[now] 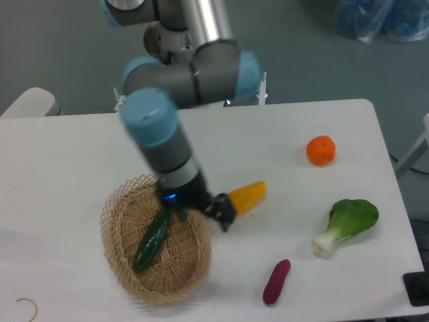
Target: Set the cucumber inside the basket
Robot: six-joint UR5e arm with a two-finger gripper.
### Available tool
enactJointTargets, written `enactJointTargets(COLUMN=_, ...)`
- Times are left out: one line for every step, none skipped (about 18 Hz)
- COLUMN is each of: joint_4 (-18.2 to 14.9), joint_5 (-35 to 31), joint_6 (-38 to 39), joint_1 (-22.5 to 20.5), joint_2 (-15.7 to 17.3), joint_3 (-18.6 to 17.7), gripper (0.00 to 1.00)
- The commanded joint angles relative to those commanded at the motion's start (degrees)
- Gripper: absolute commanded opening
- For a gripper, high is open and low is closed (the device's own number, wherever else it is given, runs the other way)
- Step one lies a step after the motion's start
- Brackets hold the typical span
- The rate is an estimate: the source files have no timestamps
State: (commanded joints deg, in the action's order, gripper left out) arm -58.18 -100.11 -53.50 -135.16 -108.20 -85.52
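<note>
Cucumber (151,239) lies free inside basket (118,267); looks glossy, stiff, probably slippery, best pinched mid-length. Gripper (201,209) spread, holds nothing.

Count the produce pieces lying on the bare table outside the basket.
4: a yellow mango-shaped fruit partly behind the gripper, an orange tangerine far right, a leafy bok choy, and a purple eggplant-like piece near the front edge.

Setting: robotics lab. My arm is mounted at a plain white table (281,127) on grey floor, toy produce laid out, blue plastic-wrapped bundles (382,17) behind.
</note>
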Motion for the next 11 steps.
enactJointTargets(joint_4=-0.8, joint_5=0.5, joint_6=-3.2, joint_1=-1.3, joint_2=0.3, joint_3=0.1, gripper=1.0)
enactJointTargets(joint_4=-1.6, joint_5=1.6, joint_6=-6.3, joint_1=-2.7, joint_2=0.6, joint_3=0.1, gripper=1.0)
enactJointTargets(joint_4=-2.4, joint_5=2.6, joint_6=-9.7, joint_1=-4.1, joint_2=1.4, joint_3=0.1, gripper=1.0)
enactJointTargets(joint_4=-3.2, joint_5=3.8, joint_6=-13.1, joint_1=-5.7, joint_2=2.4, joint_3=0.1, gripper=1.0)
enactJointTargets(joint_4=-3.9, joint_5=4.9, joint_6=-16.6, joint_1=-7.1, joint_2=2.6, joint_3=0.1, gripper=1.0)
enactJointTargets(joint_4=-4.9, joint_5=5.9, joint_6=-20.0, joint_1=-8.6, joint_2=3.0, joint_3=0.1, gripper=1.0)
enactJointTargets(joint_4=-5.9, joint_5=6.6, joint_6=-23.6, joint_1=-10.0, joint_2=3.6, joint_3=0.0, gripper=1.0)
enactJointTargets(joint_4=-6.4, joint_5=6.9, joint_6=-27.0, joint_1=-11.2, joint_2=3.9, joint_3=-0.3, gripper=1.0)
enactJointTargets(joint_4=-6.4, joint_5=7.0, joint_6=-30.2, joint_1=-12.0, joint_2=4.2, joint_3=-0.5, gripper=1.0)
enactJointTargets(joint_4=-6.5, joint_5=7.2, joint_6=-33.1, joint_1=-12.8, joint_2=4.4, joint_3=-0.5, gripper=1.0)
enactJointTargets(joint_4=-6.5, joint_5=7.8, joint_6=-35.5, joint_1=-13.7, joint_2=4.8, joint_3=-0.5, gripper=1.0)
